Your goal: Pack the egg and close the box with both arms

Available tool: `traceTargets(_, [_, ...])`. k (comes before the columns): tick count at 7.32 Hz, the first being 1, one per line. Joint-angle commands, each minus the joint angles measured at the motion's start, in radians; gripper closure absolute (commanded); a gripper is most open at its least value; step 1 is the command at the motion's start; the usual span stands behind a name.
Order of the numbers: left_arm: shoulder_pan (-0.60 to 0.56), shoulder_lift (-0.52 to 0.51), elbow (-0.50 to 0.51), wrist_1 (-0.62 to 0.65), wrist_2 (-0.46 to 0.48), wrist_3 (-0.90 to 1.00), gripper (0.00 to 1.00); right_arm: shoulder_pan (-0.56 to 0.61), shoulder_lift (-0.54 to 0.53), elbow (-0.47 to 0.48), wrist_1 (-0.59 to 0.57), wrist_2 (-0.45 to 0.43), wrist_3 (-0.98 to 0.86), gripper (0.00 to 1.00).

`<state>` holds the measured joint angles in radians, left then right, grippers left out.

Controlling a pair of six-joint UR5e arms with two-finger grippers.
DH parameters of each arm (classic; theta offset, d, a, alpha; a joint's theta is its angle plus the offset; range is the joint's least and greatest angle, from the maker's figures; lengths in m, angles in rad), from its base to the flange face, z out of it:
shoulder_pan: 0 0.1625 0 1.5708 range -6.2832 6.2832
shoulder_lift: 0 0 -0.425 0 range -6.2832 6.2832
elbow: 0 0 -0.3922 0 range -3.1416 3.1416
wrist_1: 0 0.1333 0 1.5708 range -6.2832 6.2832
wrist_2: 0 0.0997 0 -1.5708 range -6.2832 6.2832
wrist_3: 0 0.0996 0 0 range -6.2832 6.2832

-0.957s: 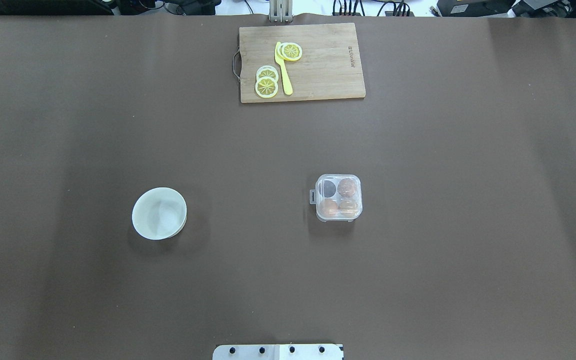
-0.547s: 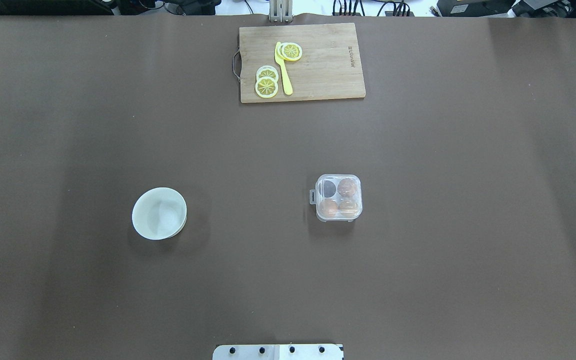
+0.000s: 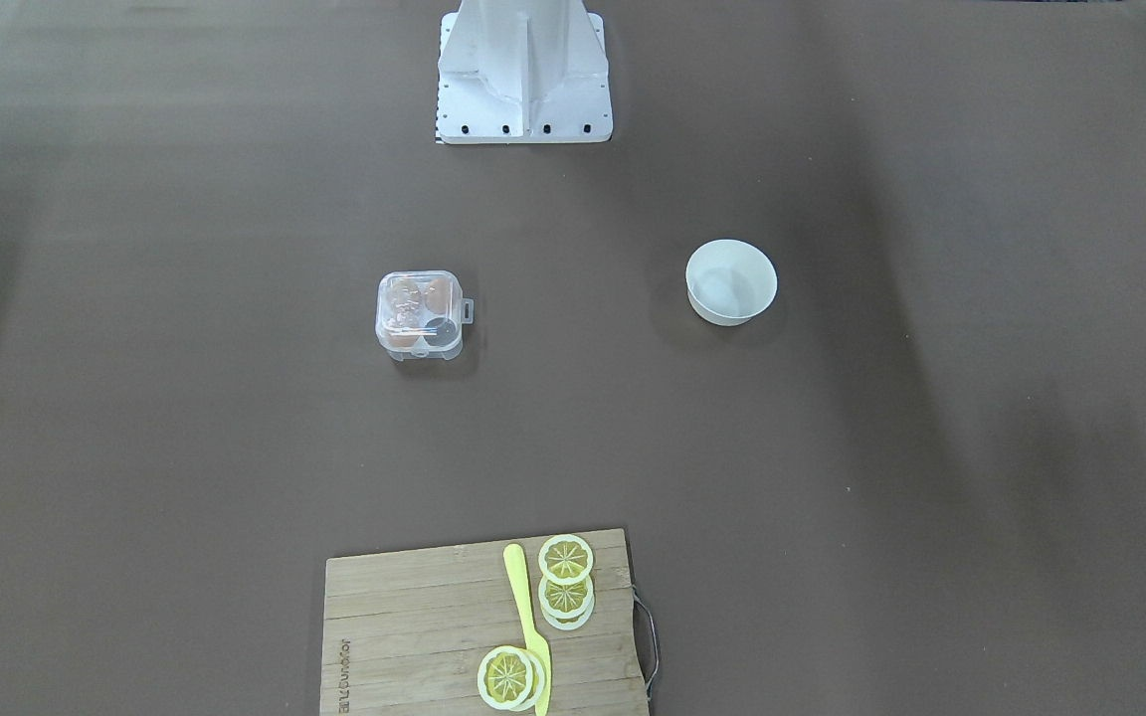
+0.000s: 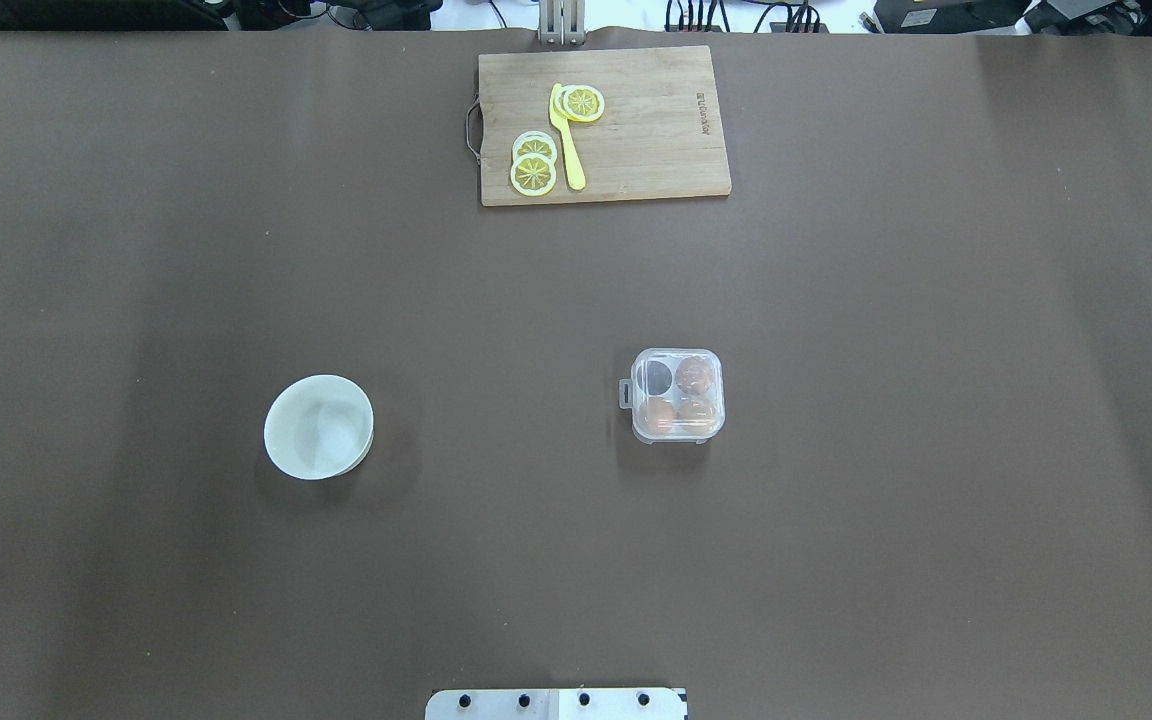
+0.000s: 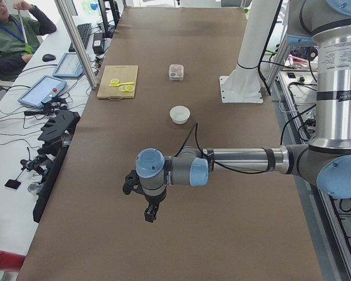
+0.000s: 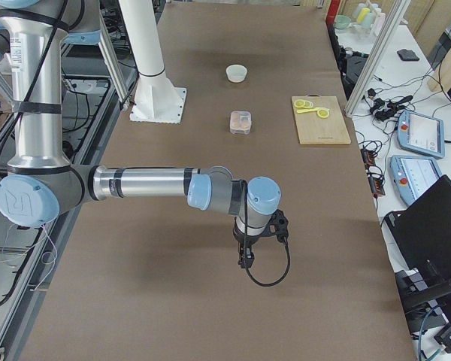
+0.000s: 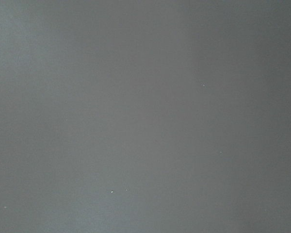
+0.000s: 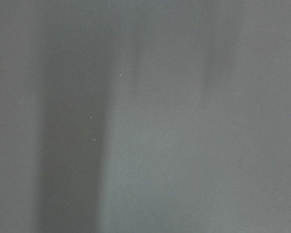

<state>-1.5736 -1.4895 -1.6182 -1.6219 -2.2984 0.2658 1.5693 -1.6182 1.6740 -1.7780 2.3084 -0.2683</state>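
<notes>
On the table (image 4: 886, 520), roughly mid-span and slightly to the robot's right, I see the box (image 4: 677, 395) with its lid down. The latch tab (image 4: 625, 393) sticks out toward the robot's left; I can't tell if it's snapped. Through the lid I count three brown eggs (image 4: 656, 412), and the fourth cell, far-left in the overhead view, shows dark. The eggs look alike, so I can't tell them apart.

The white bowl (image 4: 318, 427) sits on the robot's left, well apart from the box. The cutting board (image 4: 636, 150) is at the far edge, carrying lemon slices (image 4: 533, 172) and a yellow knife (image 4: 567, 140). The white pedestal base (image 3: 523, 70) is at the robot's edge.

The left arm (image 5: 240, 161) is stretched out low over the table's left end, left gripper (image 5: 148, 214) pointing down. The bowl lies between it and the box. The right arm (image 6: 143, 184) does the same at the right end, right gripper (image 6: 245, 260) also pointing down, well apart from the box. Both claws show in the side views only, so I can't tell whether they're apart or together. Both wrist cameras show only blurred table surface.
</notes>
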Motion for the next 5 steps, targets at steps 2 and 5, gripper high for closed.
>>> traceTargets(2, [0.001,0.0,-0.003,0.0,-0.001,0.0,0.02,0.0,0.0,0.001,0.0,0.0,0.0,0.0])
traceTargets(5, [0.0,0.0,-0.008,0.002,0.001,0.0,0.02,0.0,0.0,0.001,0.0,0.0,0.0,0.0])
